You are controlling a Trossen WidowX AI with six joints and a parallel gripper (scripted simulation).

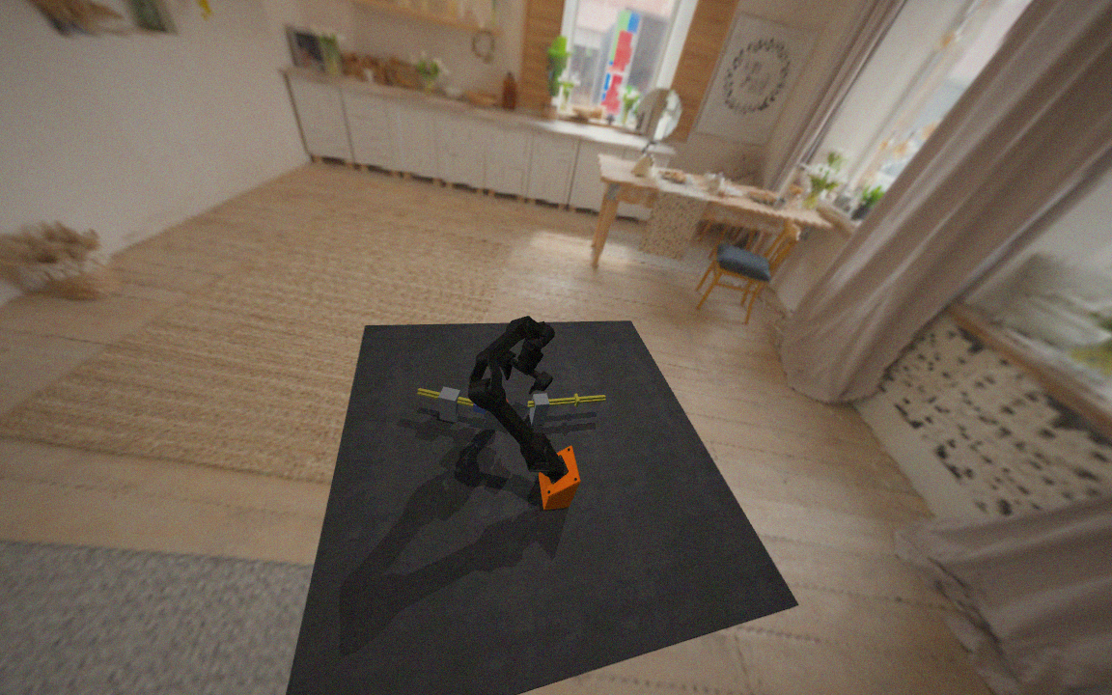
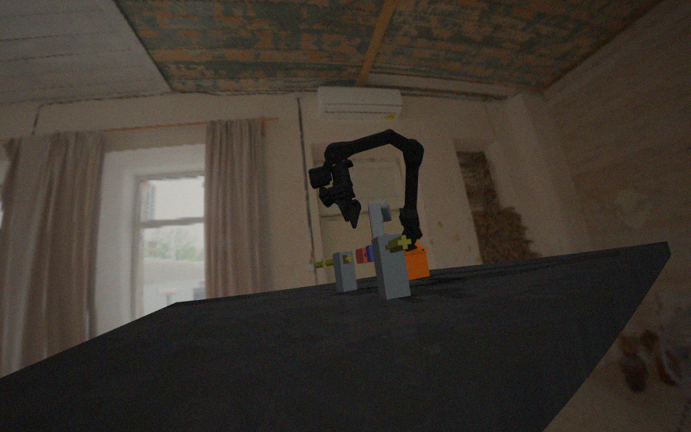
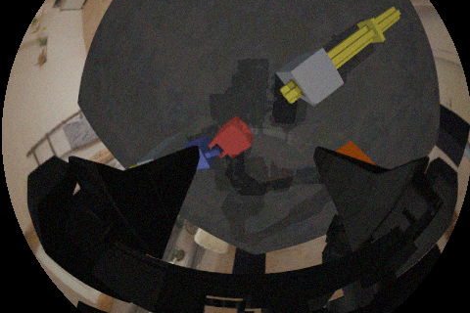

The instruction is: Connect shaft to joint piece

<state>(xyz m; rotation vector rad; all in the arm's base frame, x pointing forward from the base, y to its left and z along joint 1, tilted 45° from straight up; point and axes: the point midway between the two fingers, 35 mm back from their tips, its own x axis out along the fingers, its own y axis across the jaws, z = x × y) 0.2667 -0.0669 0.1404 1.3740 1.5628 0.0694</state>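
Observation:
The red joint piece (image 3: pixel 234 138) (image 2: pixel 360 255) sits on its blue hinge part (image 3: pixel 202 154) (image 2: pixel 369 252) and faces roughly towards the second shaft; exact alignment cannot be told. The first block (image 1: pixel 449 404) (image 2: pixel 391 273) carries the yellow first shaft (image 1: pixel 428 392) (image 2: pixel 397 243). The yellow second shaft (image 3: pixel 354 46) (image 1: pixel 590 398) (image 2: pixel 324 263), with a collar, runs through the second block (image 3: pixel 318 78) (image 1: pixel 540 399) (image 2: pixel 345 276). Its near end is apart from the joint piece. My gripper (image 3: pixel 258 153) (image 2: pixel 355 222) is open and empty, above the joint piece. The arm hides the red piece in the top view.
The orange arm base (image 1: pixel 562 490) (image 2: pixel 417 263) (image 3: pixel 353 151) stands on the dark table (image 1: pixel 646 536) (image 2: pixel 284 354). A tall grey hooked post (image 2: pixel 376 220) rises by the first block in the exterior view.

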